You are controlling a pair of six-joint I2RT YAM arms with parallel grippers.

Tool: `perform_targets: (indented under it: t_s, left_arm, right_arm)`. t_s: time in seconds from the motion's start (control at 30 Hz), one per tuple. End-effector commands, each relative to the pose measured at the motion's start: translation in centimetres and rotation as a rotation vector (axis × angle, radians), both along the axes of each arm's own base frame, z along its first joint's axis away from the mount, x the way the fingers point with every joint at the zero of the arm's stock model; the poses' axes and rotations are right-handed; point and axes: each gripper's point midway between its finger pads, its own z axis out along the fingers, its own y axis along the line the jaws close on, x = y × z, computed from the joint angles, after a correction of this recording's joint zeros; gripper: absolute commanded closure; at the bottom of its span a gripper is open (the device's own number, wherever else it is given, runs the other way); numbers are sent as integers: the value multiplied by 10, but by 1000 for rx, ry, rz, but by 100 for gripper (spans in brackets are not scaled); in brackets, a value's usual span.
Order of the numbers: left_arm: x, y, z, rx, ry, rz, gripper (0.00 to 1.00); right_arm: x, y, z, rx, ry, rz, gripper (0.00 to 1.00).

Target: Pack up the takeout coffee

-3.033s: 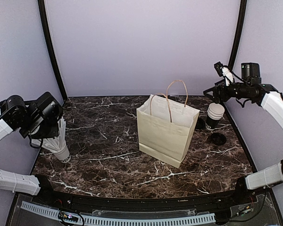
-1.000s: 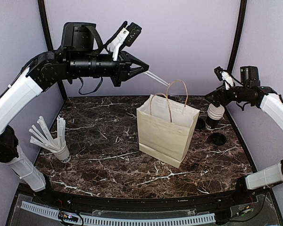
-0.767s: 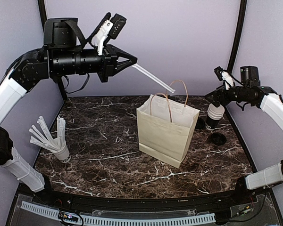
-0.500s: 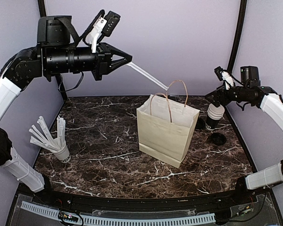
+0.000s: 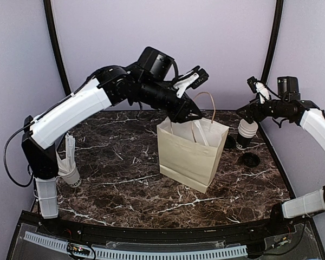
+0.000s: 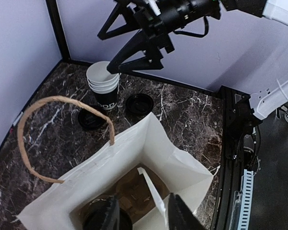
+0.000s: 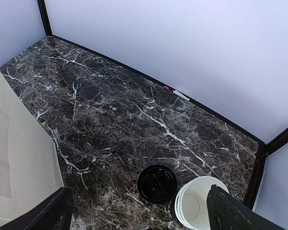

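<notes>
Your left jaws hung over the open mouth of the paper bag (image 5: 187, 154), parted wider than the wrapped stick (image 6: 151, 194) that leaned between them inside the bag. Neither finger looked to be touching it, so I judged those jaws to be holding nothing. Straight below them, on the floor of the bag, lay the tan tray (image 6: 129, 189). Just off to one side of them showed a round black lid (image 6: 102, 221), most likely capping a cup seated in the tray, though the cup's wall was hidden. Whether the tray's other hole was filled, I could not tell. Your right jaws were spread wide with nothing between them, held above the desk (image 7: 110, 110) and well apart from the bag. Directly under them stood a stack of white cups (image 7: 199, 206), open-topped and unlidded. One loose lid (image 6: 92, 120) lay below those jaws on the bag side of the stack, and a second loose lid (image 6: 139, 103) lay just beside the stack toward the arm bases. By my reading you were well into the job: the tray, at least one capped coffee and a stick were in the bag. What seemed left, if a second coffee was wanted, was to take a cup from the stack, cap it with one of the loose lids and lower it into the tray. Your right jaws were placed for that but gripped nothing yet.
</notes>
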Motion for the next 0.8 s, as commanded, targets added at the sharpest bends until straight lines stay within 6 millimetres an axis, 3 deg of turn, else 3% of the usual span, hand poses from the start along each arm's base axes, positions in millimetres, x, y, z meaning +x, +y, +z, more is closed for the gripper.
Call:
perform_targets:
  t_s: [0.0,0.1,0.17,0.23,0.27,0.3,0.33,0.37,0.4,0.43,0.47,0.5,0.53,0.57,0.63,0.77]
  left_arm:
    - [-6,-4,29,-66,-36,-26,47]
    - [-2,4,48,-94,-117,-2,39]
    - [6,16,69,-135,-207,55,24]
    - [23,42,85,-145,-340,184,12]
    - [24,58,82,-137,-363,221,8]
    - [41,73,92,-164,-404,308,3]
    - [44,89,91,-164,-404,345,2]
    - [64,109,87,-166,-375,426,1]
    - [70,128,95,-189,-362,474,1]
    - [93,155,88,-184,-318,568,1]
    - [98,172,91,-195,-311,612,1]
    - [116,194,78,-178,-301,685,1]
    - [118,210,84,-194,-316,714,1]
    - [130,226,75,-178,-326,758,1]
    - [139,246,72,-174,-338,812,2]
    - [142,246,53,-200,-280,802,2]
  right_arm:
    - [-2,-3,15,-4,-58,-8,1]
    - [-2,-4,24,9,-72,-16,1]
    - [1,-11,35,11,-97,-59,1]
    - [7,-25,49,19,-130,-159,1]
    - [9,-32,55,21,-142,-201,1]
    - [10,-38,62,27,-150,-236,1]
    - [11,-41,66,33,-152,-260,1]
    - [11,-44,72,43,-161,-278,1]
    - [11,-48,79,61,-177,-309,1]
    - [11,-53,88,96,-196,-357,1]
    - [9,-58,97,131,-220,-396,1]
    - [6,-61,105,158,-242,-419,1]
    - [3,-63,113,179,-257,-436,1]
    - [0,-65,120,186,-272,-450,1]
    - [-3,-67,125,180,-287,-452,2]
    - [-4,-63,123,193,-285,-419,1]
